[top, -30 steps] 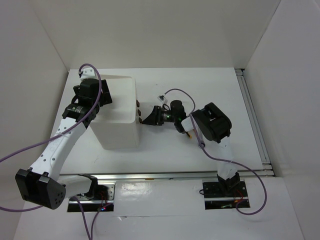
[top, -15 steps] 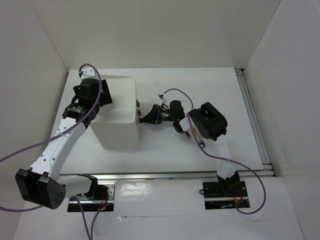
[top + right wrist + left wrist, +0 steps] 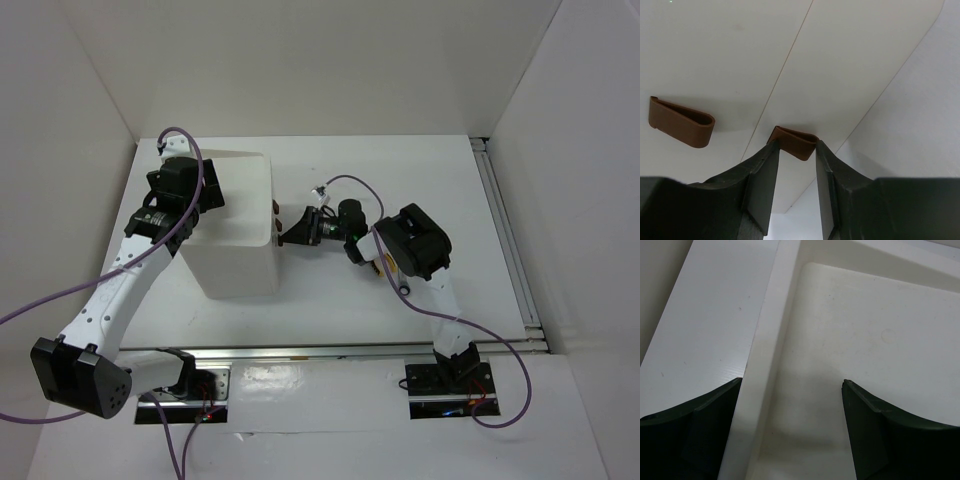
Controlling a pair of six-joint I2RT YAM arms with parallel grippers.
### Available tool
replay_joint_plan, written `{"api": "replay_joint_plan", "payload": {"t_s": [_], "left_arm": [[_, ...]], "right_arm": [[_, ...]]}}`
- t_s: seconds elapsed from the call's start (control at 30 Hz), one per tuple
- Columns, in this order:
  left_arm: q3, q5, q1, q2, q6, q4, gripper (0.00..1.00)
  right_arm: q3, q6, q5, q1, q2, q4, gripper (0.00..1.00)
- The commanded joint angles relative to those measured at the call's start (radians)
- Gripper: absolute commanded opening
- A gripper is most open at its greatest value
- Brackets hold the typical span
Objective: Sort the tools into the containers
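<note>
The white box unit (image 3: 238,250) stands left of the table's middle. My left gripper (image 3: 196,200) hangs open over its top bin; in the left wrist view the gripper (image 3: 792,386) straddles the bin's rim (image 3: 774,335), and the bin floor (image 3: 875,335) is bare. My right gripper (image 3: 284,233) is at the box's right side. In the right wrist view the gripper (image 3: 796,150) is part open around the ends of a dark brown drawer handle (image 3: 796,142). A second brown handle (image 3: 682,125) sits to its left. No tools show clearly; a small yellow bit (image 3: 387,263) peeks out under the right arm.
White walls enclose the table on the left, back and right. A metal rail (image 3: 505,240) runs along the table's right edge. Purple cables loop from both arms.
My right arm has shifted slightly left, bringing its gripper closer against the box's right side. The left arm has not moved.
</note>
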Motion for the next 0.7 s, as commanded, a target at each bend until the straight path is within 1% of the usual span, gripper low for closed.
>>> {"api": "replay_joint_plan", "payload": {"t_s": [0.0, 0.1, 0.23, 0.3, 0.33, 0.37, 0.57, 0.6, 0.67], "left_arm": [[-0.051, 0.191, -0.034, 0.077, -0.025, -0.163, 0.89], [-0.051, 0.191, -0.034, 0.077, -0.025, -0.163, 0.89], [-0.051, 0.191, -0.034, 0.077, -0.025, -0.163, 0.89], [-0.051, 0.191, -0.034, 0.077, -0.025, -0.163, 0.89], [-0.051, 0.191, -0.034, 0.077, -0.025, -0.163, 0.89], [-0.051, 0.191, -0.034, 0.077, -0.025, -0.163, 0.89], [-0.051, 0.191, -0.034, 0.077, -0.025, -0.163, 0.89], [-0.051, 0.191, -0.034, 0.077, -0.025, -0.163, 0.89], [-0.051, 0.191, -0.034, 0.077, -0.025, -0.163, 0.89]], "right_arm": [[0.04, 0.0, -0.006, 0.015, 0.024, 0.075, 0.42], [0.061, 0.0, -0.015, 0.024, 0.034, 0.066, 0.42], [0.061, 0.0, -0.015, 0.024, 0.034, 0.039, 0.44], [0.061, 0.0, -0.015, 0.024, 0.034, 0.049, 0.43], [0.061, 0.009, -0.015, 0.024, 0.034, 0.058, 0.41], [0.061, 0.009, -0.015, 0.024, 0.034, 0.069, 0.32], [0.061, 0.075, -0.034, 0.024, 0.054, 0.141, 0.14], [0.061, 0.075, -0.034, 0.024, 0.063, 0.151, 0.07], [0.061, 0.075, -0.034, 0.024, 0.063, 0.151, 0.02]]}}
